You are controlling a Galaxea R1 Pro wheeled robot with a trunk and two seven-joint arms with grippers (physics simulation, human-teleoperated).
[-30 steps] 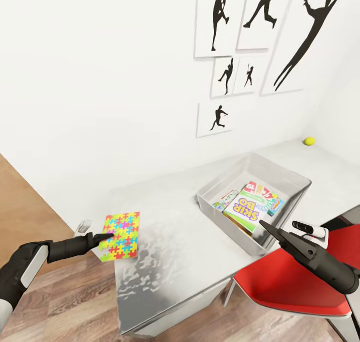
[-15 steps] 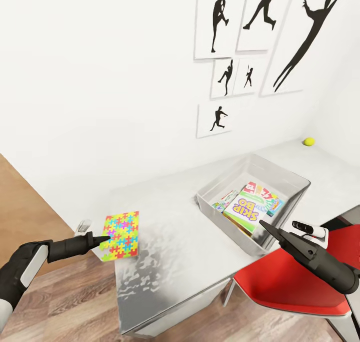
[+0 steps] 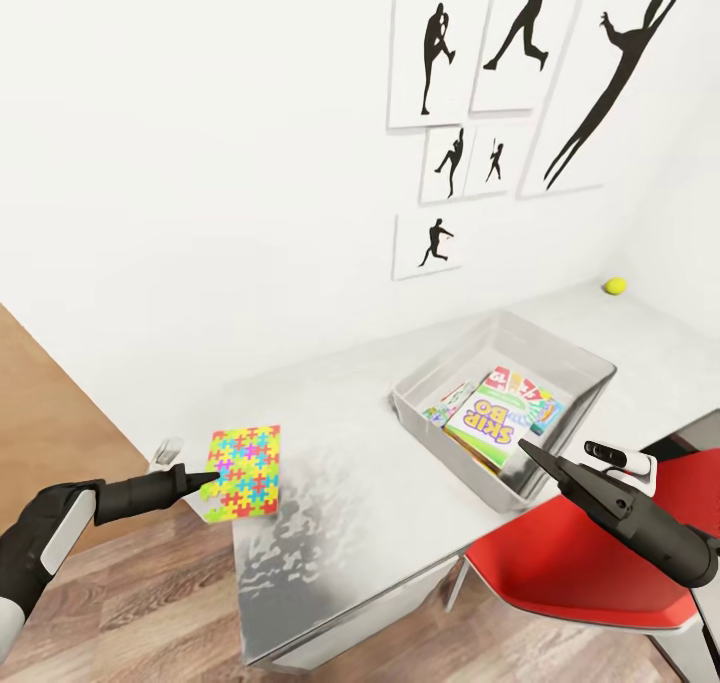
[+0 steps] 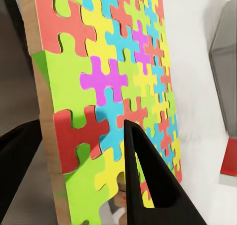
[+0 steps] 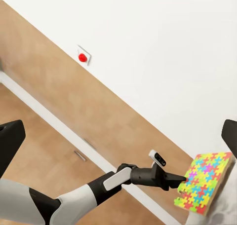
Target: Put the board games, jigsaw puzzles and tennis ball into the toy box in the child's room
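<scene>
Left arm: stretched out low at the table's left end, forearm about level, left gripper [image 3: 205,480] at the near-left edge of the jigsaw puzzle [image 3: 243,469].
Left claw: narrow and pinching the puzzle; in the left wrist view one dark finger [image 4: 148,185] lies over the coloured face and the other sits behind the brown edge.
Puzzle: at the left end of the table [image 3: 370,483], near edge poking past the tabletop.
Right arm: comes in from the lower right above the red chair [image 3: 590,573], right gripper [image 3: 535,456] pointing at the toy box [image 3: 440,441].
Right claw: spread wide, holding nothing.
Toy box: on the table right of the puzzle, with board games [image 3: 492,418] stacked inside, a Skip-Bo box on top.
Tennis ball [image 3: 615,286]: far back on the table, near the wall, well apart from the box.
</scene>
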